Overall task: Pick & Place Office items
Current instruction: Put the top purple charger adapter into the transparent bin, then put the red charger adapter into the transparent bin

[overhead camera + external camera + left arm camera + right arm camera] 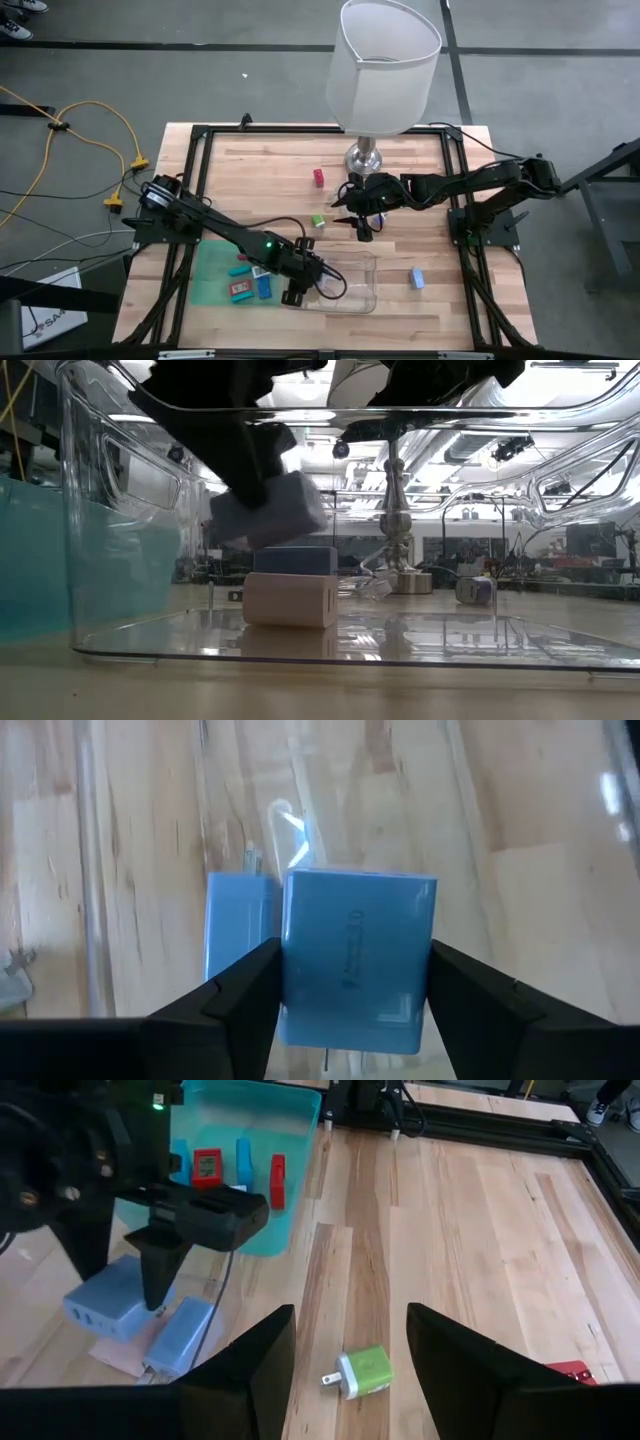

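My left gripper (300, 290) hangs over the clear plastic tray (365, 298) and is shut on a light-blue blocky item (358, 970). Under it, on the tray floor, lie another blue block (295, 558) and a whitish block (290, 598). My right gripper (350, 1330) is open above the table's middle, its fingers slanting down from well above towards a green plug-shaped item (362, 1372) that lies on the wood, not touching it. A red item (319, 177) lies near the lamp base and a blue one (416, 278) right of the tray. Red and blue pieces (240, 1168) lie in the green bin (215, 285). My left gripper pinches the light-blue block by its two opposite side faces (290, 970), one finger on each side. The fingers come from above, pointing down into the tray. The block is lifted clear of the tray floor and sits tilted (270, 510) above the other blue block.
The big white-shaded lamp (383, 65) stands on its silver base (365, 158) at the table's far middle, close to my right arm. The tray's clear walls (75, 510) rise around my left gripper. Bare wood lies on the table's far left and near right.
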Available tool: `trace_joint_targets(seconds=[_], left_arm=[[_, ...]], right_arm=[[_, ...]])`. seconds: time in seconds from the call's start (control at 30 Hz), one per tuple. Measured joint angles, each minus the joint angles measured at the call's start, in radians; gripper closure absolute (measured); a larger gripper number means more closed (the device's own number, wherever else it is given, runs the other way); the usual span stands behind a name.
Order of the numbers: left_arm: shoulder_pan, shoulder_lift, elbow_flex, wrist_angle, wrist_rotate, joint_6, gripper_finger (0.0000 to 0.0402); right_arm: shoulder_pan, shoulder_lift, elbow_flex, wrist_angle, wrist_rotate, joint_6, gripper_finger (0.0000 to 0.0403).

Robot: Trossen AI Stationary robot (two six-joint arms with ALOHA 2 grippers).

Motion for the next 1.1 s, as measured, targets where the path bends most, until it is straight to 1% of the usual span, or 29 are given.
trace_joint_targets(seconds=[0.13,0.23,0.67,0.87,1.1], left_arm=[[0.0,0.003,0.0,0.012,0.005,0.0,0.0165],[0.0,0.003,0.0,0.021,0.004,0.0,0.0156],[0.0,0.002,0.0,0.02,0.0,-0.015,0.0152],[0.0,-0.048,0.0,0.021,-0.023,0.031,0.0151],[0.0,-0.109,0.0,-0.026,-0.038,0.035,0.0151]], right_arm=[[0.0,0.0,0.0,-0.001,0.0,0.0,0.0223],[0.0,0.0,0.0,0.002,0.0,0.0,0.0223],[0.0,0.0,0.0,0.006,0.0,0.0,0.0223],[0.0,0.0,0.0,0.006,0.0,0.0,0.0223],[0.0,0.0,0.0,0.006,0.0,0.0,0.0223]])
